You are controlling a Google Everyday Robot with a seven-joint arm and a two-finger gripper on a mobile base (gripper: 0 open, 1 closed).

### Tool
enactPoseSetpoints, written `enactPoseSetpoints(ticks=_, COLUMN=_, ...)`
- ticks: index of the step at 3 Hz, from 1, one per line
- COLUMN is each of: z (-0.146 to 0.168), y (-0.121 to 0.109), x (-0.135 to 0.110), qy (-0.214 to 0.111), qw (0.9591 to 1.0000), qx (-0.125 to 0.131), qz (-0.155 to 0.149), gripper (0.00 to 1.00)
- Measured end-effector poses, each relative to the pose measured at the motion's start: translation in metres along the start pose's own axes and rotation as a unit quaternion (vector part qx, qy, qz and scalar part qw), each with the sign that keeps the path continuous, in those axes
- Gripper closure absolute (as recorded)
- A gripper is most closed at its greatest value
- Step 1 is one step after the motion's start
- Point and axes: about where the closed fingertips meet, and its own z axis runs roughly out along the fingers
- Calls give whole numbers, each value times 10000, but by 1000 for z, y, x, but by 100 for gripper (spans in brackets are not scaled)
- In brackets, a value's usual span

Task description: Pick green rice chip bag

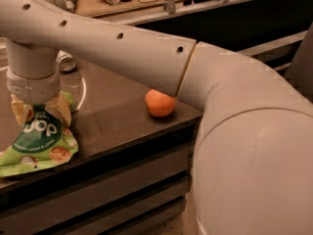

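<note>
The green rice chip bag (40, 142) is a light-green pouch with a dark green circle and white letters, at the left front of the dark table (117, 106). My gripper (41, 110) hangs from the arm's wrist (33, 77) straight above it. Its two yellowish fingers (61, 109) pinch the bag's top edge. The bag hangs tilted from them, its lower end by the table's front edge. The arm (146, 48) crosses the view from the right.
An orange (160, 103) lies near the table's right front corner. A shiny metal can (66, 61) and a round clear rim (80, 89) stand behind the gripper. A wooden counter (98, 1) with small items is at the back.
</note>
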Motion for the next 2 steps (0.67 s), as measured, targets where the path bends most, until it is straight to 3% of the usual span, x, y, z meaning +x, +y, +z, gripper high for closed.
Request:
enactPoseSetpoints(ticks=1, z=-74, y=10, x=18, qy=242, qw=9930, qx=882, qz=740, gripper=100)
enactPoseSetpoints(ticks=2, z=-114, y=10, x=30, qy=387, qw=9853, qx=1255, qz=1096, gripper=100)
